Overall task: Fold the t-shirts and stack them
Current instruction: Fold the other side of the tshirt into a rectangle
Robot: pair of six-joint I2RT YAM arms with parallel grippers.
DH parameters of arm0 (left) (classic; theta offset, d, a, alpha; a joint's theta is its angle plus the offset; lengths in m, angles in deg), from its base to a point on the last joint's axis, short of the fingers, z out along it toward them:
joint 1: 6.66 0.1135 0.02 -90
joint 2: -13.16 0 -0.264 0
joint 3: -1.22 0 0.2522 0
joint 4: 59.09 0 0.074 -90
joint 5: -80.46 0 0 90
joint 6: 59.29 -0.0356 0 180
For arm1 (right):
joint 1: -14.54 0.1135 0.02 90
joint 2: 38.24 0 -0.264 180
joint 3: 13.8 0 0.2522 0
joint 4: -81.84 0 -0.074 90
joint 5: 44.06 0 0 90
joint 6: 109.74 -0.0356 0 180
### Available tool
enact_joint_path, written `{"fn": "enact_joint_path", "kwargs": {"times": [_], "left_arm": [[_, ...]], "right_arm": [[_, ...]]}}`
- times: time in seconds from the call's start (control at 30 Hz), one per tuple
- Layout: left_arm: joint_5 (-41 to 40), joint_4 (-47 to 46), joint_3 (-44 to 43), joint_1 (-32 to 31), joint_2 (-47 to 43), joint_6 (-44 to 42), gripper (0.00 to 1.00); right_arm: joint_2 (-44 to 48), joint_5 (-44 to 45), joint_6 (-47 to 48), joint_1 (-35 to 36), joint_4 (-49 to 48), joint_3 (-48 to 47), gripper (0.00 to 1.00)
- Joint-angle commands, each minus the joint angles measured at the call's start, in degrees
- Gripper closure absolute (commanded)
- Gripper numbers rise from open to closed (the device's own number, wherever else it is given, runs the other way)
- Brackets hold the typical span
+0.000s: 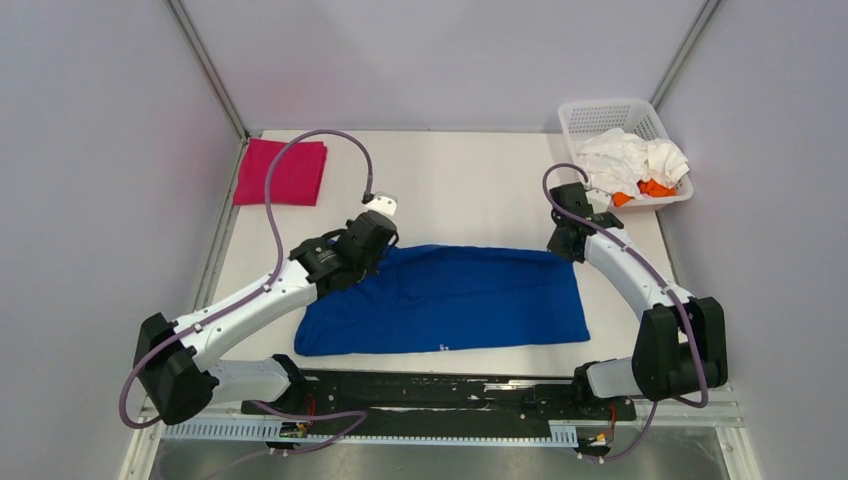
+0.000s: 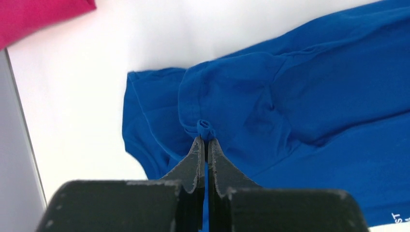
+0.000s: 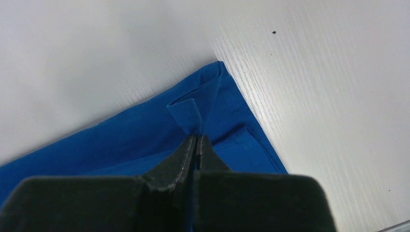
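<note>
Royal blue cloth t-shirt (image 1: 450,300) lies flat and folded into a wide band across the middle of the white table (image 1: 470,180), near the arms' bases. The left arm stretches diagonally from its base to the shirt's far left corner. There the left gripper (image 2: 205,141) is pinched tight on a small bunched nub of blue cloth. The right arm bends at its elbow and reaches to the far right corner, where the right gripper (image 3: 197,137) is clamped on a turned-up flap of hem.

From above, the left wrist hides the left corner. The shirt's print shows only as tiny white marks at the near edge, unreadable. A folded magenta shirt (image 1: 281,171) lies at the far left. A white lattice plastic basket (image 1: 600,110) holds crumpled white and orange cloth (image 1: 635,160).
</note>
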State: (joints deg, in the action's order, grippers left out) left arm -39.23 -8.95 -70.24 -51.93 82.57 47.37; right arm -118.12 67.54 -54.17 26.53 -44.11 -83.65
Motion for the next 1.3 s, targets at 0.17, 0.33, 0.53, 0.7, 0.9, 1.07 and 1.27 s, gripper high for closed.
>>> {"fn": "enact_joint_path", "kwargs": {"times": [0.17,0.33,0.53,0.7,0.9,1.07,1.27], "left_arm": [[-13.6,24.3,-4.0,-10.3,0.5,19.4,1.0],[-15.2,30.8,-4.5,-14.1,4.2,27.9,1.0],[-9.2,30.4,-2.4,-16.2,6.3,30.5,1.0],[1.6,22.9,4.1,-16.3,3.3,31.4,0.94],[15.0,13.2,11.5,-16.3,-5.9,32.9,0.11],[8.8,12.5,9.5,-16.2,-11.4,33.8,0.0],[9.0,1.2,10.8,-6.0,-9.6,29.8,0.0]], "right_arm": [[4.5,3.2,-1.6,-0.4,3.3,2.8,1.0],[3.8,3.5,-2.6,-1.6,3.6,3.9,1.0],[0.5,3.5,-3.4,-1.8,2.5,4.6,0.97],[0.2,2.8,-5.2,-1.9,2.0,6.9,0.9],[5.7,3.3,-11.4,-3.1,5.4,11.4,0.5],[13.7,5.4,-14.3,-4.3,5.7,12.2,0.0],[21.6,4.2,-9.6,-4.4,-0.6,12.4,0.0]]}}
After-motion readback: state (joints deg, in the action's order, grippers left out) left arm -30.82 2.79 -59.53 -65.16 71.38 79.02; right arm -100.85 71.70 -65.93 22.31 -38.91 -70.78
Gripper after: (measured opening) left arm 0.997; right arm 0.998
